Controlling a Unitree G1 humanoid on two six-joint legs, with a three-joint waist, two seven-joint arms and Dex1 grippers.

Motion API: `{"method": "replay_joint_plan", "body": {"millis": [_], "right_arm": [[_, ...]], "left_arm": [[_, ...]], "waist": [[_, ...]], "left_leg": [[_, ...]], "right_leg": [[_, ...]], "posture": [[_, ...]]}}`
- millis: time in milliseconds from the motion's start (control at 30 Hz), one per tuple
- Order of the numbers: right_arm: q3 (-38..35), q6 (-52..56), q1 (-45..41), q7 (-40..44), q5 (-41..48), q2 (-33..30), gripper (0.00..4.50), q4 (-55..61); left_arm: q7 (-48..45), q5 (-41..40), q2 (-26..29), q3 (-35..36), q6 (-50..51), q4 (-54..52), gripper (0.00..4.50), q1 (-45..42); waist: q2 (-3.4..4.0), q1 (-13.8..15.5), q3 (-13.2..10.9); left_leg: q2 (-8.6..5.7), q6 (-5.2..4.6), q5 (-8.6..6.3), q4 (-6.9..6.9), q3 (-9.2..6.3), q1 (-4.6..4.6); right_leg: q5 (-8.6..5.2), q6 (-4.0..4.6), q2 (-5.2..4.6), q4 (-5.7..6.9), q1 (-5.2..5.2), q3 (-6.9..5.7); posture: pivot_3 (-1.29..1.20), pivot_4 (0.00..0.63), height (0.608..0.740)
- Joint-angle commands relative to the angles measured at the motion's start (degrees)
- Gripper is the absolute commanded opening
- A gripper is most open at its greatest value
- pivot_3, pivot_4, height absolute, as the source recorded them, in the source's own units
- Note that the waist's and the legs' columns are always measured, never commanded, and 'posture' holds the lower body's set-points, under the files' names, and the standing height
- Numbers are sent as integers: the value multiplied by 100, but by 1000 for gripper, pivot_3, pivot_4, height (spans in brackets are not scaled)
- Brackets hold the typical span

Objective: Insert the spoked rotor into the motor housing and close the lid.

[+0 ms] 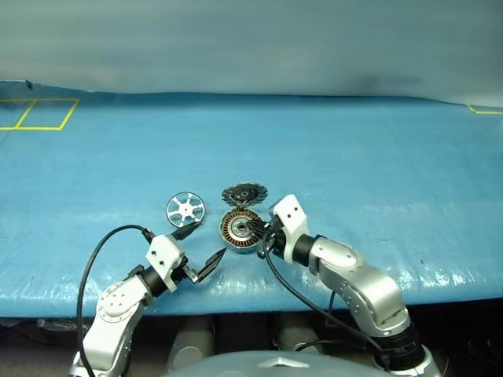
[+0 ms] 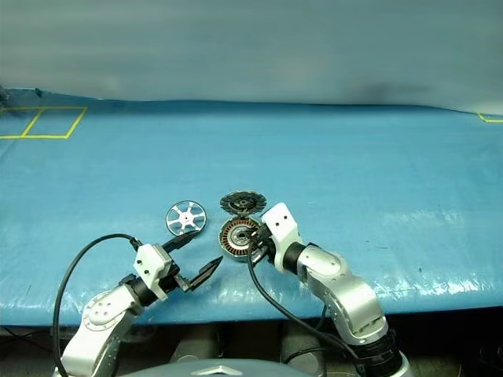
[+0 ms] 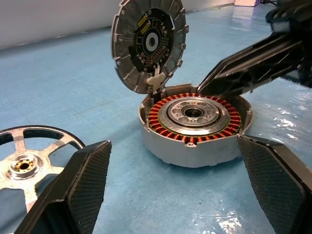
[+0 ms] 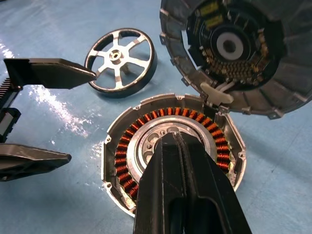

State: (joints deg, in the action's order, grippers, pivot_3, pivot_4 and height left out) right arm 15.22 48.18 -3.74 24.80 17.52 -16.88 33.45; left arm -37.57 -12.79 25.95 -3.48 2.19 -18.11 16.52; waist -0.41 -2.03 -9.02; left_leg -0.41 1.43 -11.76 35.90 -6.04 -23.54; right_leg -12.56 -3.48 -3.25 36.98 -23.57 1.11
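Observation:
The motor housing (image 1: 238,230) sits on the blue mat, its copper windings (image 4: 146,119) showing. Its lid (image 1: 244,194) stands swung open on the hinge at the far side, dark inner face in view (image 3: 148,44). The spoked rotor (image 1: 185,208) lies flat on the mat just left of the housing, also seen in the right wrist view (image 4: 121,61). My right gripper (image 4: 175,137) is shut with nothing in it, its tips over the housing's inner ring. My left gripper (image 1: 212,239) stands open and empty in front of the housing and rotor, one finger (image 3: 85,183) near the rotor.
The blue mat (image 1: 377,173) covers the whole table, and its front edge runs just behind my arms. Yellow tape squares (image 1: 39,114) mark the far left corner. A black cable (image 1: 94,259) loops beside my left arm.

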Motion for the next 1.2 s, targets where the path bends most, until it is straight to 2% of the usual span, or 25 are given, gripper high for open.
{"method": "replay_joint_plan", "body": {"millis": [33,233,400,567,700,900,1033,1200], "right_arm": [[-39,39,49,93,150,-168,40,349],[41,-34,53,44,133,-241,40,266],[116,-127,89,45,104,-232,40,148],[229,-215,91,108,68,-307,40,21],[282,-292,101,127,68,-316,40,-71],[350,-350,153,131,61,-284,40,-168],[386,-391,189,129,49,-286,40,-214],[391,-404,217,120,53,-300,40,-242]], "left_arm": [[-166,-152,592,405,633,-589,4500,-333],[-622,-738,1549,616,2025,-1093,4500,-1062],[-1169,-409,2460,375,2426,-718,4500,-2023],[-2261,242,3330,-523,2440,-8,4500,-3432],[-3071,687,3491,-1201,2302,545,4500,-4477],[-4261,1457,3268,-2194,1939,1510,4500,-5874],[-4668,2092,3065,-2681,1622,2015,4500,-6397],[-5019,2521,2791,-2951,1693,2293,4500,-6706]], "waist": [[-1,2,-2],[-2,-1,-8],[-2,-9,-12],[-8,-2,-23],[-13,-7,-33],[-23,-29,-48],[-27,-21,-50],[-30,-27,-52]], "left_leg": [[0,0,0,0,-1,0],[-5,1,0,4,-1,-3],[0,1,0,-6,-3,-3],[0,1,0,-4,2,-3],[-1,1,0,-4,2,-7],[1,0,1,-6,3,-10],[1,0,1,-2,2,-12],[1,-1,1,3,0,-13]], "right_leg": [[0,1,0,1,0,-1],[0,0,-7,-5,3,-5],[-1,2,4,-2,-4,-5],[-1,1,5,-4,-3,-1],[0,0,6,-5,-4,-2],[2,-3,12,-3,-10,2],[2,-4,13,-2,-8,3],[3,-6,15,3,-8,4]], "posture": [[0,150,740],[0,150,740],[0,150,740],[0,150,740],[0,150,740],[0,150,740],[0,150,740],[0,150,740]]}}
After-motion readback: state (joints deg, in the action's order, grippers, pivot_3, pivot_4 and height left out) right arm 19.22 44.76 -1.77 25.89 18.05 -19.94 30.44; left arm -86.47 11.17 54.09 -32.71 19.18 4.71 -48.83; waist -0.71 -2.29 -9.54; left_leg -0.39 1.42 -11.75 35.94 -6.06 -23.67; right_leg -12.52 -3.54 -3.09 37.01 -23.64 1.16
